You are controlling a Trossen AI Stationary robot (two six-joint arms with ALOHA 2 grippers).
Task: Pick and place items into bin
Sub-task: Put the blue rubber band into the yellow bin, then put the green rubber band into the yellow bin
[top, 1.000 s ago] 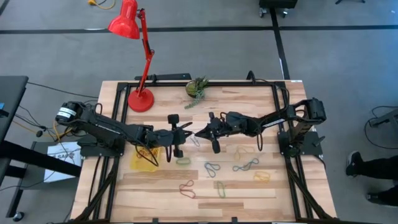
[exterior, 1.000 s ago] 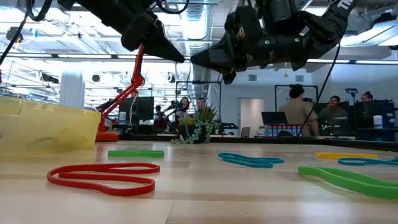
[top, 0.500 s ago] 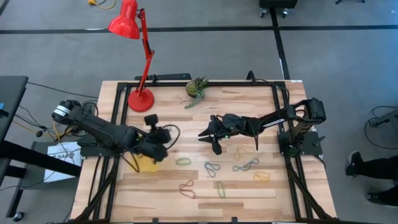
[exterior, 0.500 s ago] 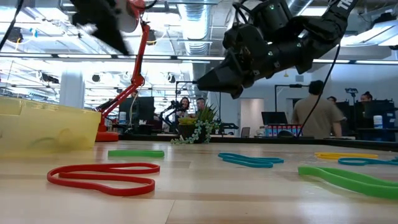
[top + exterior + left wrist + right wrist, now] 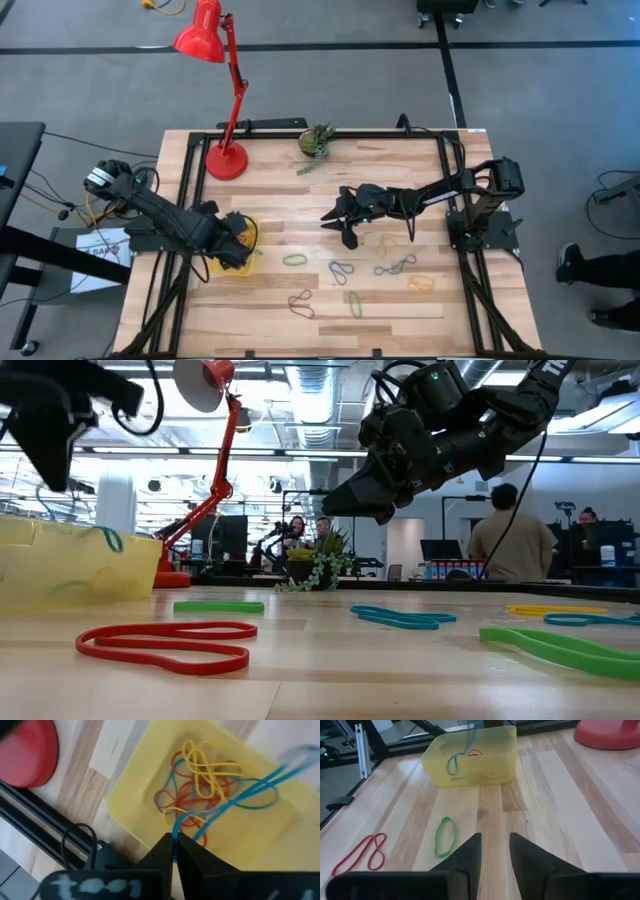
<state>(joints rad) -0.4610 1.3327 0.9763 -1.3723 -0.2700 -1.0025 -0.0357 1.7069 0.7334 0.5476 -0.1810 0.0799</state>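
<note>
High view: the left pincer (image 5: 232, 243) is held over the bin (image 5: 240, 262) at the desk's (image 5: 400, 300) eight o'clock. Left wrist view: a limp blue band (image 5: 235, 797) is pinched, apparently dangling binward. Right wrist view: the right pincer (image 5: 494, 851) is spread, empty; light, floppy loops are best pinched mid-strand.

Even, bright light is cast from overhead, and only faint shadows are thrown on the wooden table (image 5: 400, 300). In the low view, ceiling lights (image 5: 300, 380) are blown out at the frame's top. Motion blur is seen in the left wrist view's upper right corner.
</note>
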